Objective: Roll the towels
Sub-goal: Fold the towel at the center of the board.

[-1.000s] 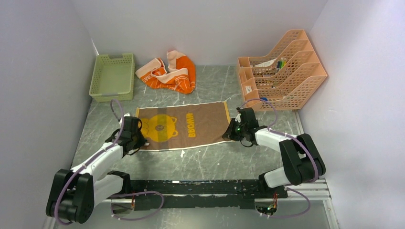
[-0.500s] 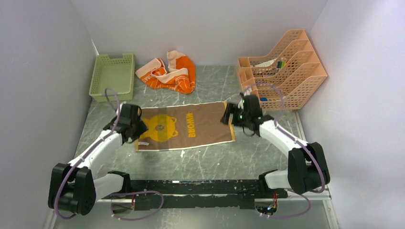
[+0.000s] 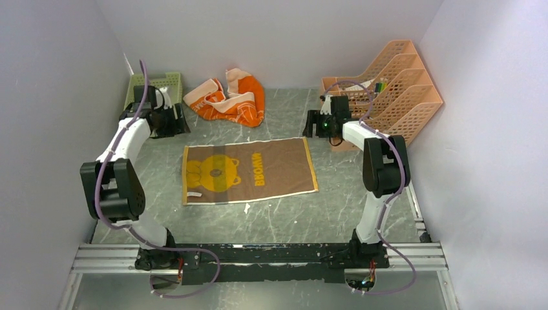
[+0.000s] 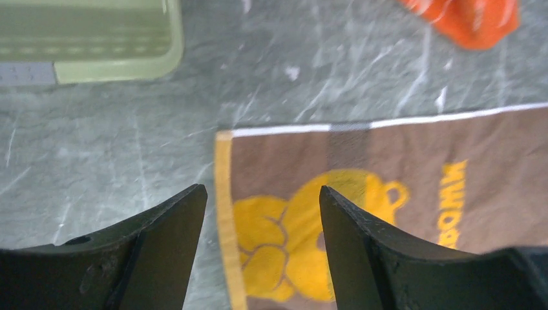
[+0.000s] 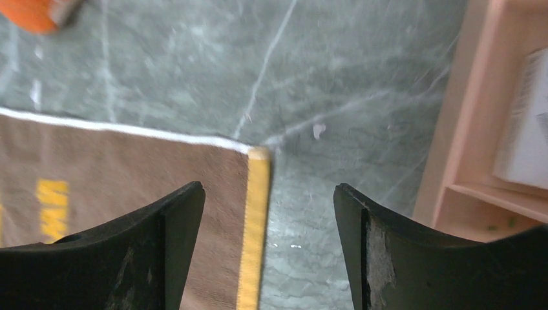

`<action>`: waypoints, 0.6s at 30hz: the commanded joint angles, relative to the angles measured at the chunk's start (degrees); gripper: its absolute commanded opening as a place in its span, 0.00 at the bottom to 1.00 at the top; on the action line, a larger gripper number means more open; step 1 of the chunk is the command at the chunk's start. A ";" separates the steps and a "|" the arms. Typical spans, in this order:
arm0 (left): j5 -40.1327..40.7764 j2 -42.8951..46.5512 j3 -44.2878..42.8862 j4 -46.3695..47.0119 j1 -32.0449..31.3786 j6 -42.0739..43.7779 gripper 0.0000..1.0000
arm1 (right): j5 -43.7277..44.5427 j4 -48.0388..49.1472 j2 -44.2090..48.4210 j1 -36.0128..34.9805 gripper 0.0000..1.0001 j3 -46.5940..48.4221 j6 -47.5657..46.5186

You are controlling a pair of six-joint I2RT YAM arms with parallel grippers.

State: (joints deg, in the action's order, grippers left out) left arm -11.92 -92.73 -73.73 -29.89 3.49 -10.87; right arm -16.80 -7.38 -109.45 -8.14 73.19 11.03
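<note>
A grey-green marbled tabletop (image 3: pixel 278 219) fills the floor of a booth closed in by plain white walls (image 3: pixel 271 39), with an aluminium rail (image 3: pixel 258 258) across the near edge. At the back right stands a peach plastic file rack (image 3: pixel 413 97) with slanted compartments; at the back left is a green plastic mesh basket (image 3: pixel 171 79), partly hidden by the left arm.

A flat brown towel with a yellow bear print (image 3: pixel 271 169) lies spread in the middle of the table, yellow bands at its short ends and a thin white edge along its long sides. Its yellow lettering seems to read "BROWN". A crumpled bright-orange towel with pale peach bands (image 3: pixel 236 100) sits at the back, between basket and rack, apart from the brown one.

The left gripper (image 4: pixel 260 190) hangs above the brown towel's far left corner, jaws spread and holding nothing. The right gripper (image 5: pixel 268 187) hangs above the far right corner, likewise spread and empty.

The right wrist and overhead views show a white sheet (image 5: pixel 523 129) inside the rack; only the overhead view shows the whole print.
</note>
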 commanded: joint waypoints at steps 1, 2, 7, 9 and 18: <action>-9.43 -1.89 -1.58 -6.34 3.38 10.87 0.77 | -3.21 -1.82 -1.29 0.14 0.74 1.34 -5.71; -9.63 -2.29 -1.05 -5.59 3.46 11.07 0.76 | -4.15 -1.16 -1.37 0.14 0.74 1.00 -5.42; -9.77 -6.89 -0.05 -0.47 3.67 11.90 0.72 | -6.36 0.49 -1.62 0.15 0.72 0.24 -4.83; -9.90 -10.01 -0.99 -0.04 3.66 12.18 0.68 | -5.77 0.65 -1.94 0.17 0.71 0.12 -4.66; -7.57 -13.69 3.41 5.55 3.67 11.43 0.63 | -4.89 -0.18 -4.18 0.14 0.60 1.35 -5.20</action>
State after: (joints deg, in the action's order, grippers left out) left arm -19.62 -107.33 -72.12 -28.58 7.25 -0.19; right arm -21.67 -8.01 -112.31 -8.19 73.28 6.76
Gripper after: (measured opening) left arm 0.635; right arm 0.612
